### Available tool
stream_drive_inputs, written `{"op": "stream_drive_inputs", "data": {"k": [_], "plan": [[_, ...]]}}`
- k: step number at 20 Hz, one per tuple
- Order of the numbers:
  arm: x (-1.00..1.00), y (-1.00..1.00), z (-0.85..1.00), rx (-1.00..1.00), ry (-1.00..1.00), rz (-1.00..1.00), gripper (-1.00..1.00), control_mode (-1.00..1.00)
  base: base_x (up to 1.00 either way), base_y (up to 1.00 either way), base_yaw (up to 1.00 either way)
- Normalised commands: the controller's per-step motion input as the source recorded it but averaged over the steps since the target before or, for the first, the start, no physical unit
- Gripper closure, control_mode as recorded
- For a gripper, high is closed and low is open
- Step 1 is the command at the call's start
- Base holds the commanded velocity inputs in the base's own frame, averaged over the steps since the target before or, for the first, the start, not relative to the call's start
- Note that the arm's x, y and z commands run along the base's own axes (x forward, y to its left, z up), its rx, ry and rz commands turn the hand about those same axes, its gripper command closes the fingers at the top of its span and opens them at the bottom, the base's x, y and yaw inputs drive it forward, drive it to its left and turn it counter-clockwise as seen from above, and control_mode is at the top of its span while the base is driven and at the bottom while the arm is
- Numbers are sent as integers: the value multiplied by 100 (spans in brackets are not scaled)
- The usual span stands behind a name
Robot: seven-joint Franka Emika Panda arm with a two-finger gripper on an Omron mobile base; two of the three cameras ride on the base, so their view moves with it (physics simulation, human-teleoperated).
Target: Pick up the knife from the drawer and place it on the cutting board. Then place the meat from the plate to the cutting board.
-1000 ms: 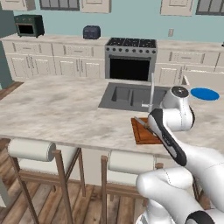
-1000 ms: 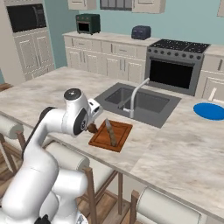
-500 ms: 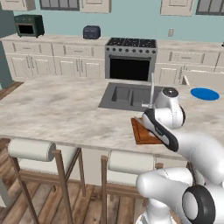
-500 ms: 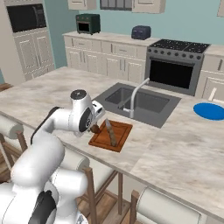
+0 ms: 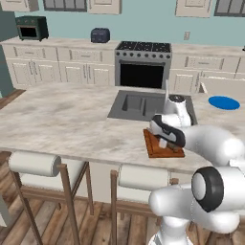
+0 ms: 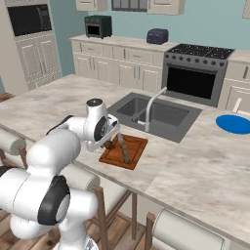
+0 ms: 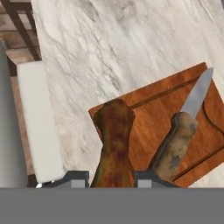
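- left base view: the white arm bends low over the worktop (image 5: pixel 72 119), and the gripper (image 5: pixel 163 142) hangs just above the cutting board (image 5: pixel 158 148).
- the board sits near the front edge of the worktop, in front of the sink (image 5: pixel 136 104).
- the blue plate (image 5: pixel 224 103) lies far off to the right, well apart from the board. i cannot tell from here what the jaws hold.
- two stools (image 5: pixel 36 165) stand in front of the worktop, and a stove (image 5: pixel 142 64) stands at the back wall.
- right base view: the gripper (image 6: pixel 108 144) is at the left end of the cutting board (image 6: pixel 133 155).
- the knife (image 6: pixel 124 148) lies flat on the board, running from back to front.
- a small brown bit shows at the jaws, just beside the knife.
- the blue plate (image 6: pixel 235 124) is far to the right, past the sink (image 6: pixel 156 113) and its tap (image 6: pixel 149 108).
- hand view: the jaws are closed tight on the meat (image 7: pixel 113 146), which sticks up from between the two dark tips of the gripper (image 7: pixel 113 178).
- the meat hangs over the near corner of the cutting board (image 7: pixel 153 111).
- the knife (image 7: pixel 183 131) lies on the board just beside the meat, brown handle near, grey blade pointing away.
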Motion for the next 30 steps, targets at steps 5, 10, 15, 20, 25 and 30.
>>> {"op": "stream_drive_inputs", "data": {"k": [5, 10, 15, 20, 25, 30], "plan": [[25, 0, -23, 0, 11, 0, 100, -100, 0, 0, 0], [17, 0, -23, 0, 6, 0, 100, -100, 0, 0, 0], [15, 0, -24, 0, 6, 0, 100, -100, 0, 0, 0], [16, 0, -24, 0, 5, 0, 100, -100, 0, 0, 0], [17, 0, -31, 0, 7, 0, 100, -100, 0, 0, 0], [15, -1, -34, 0, 7, 1, 100, -100, 0, 0, 0]]}}
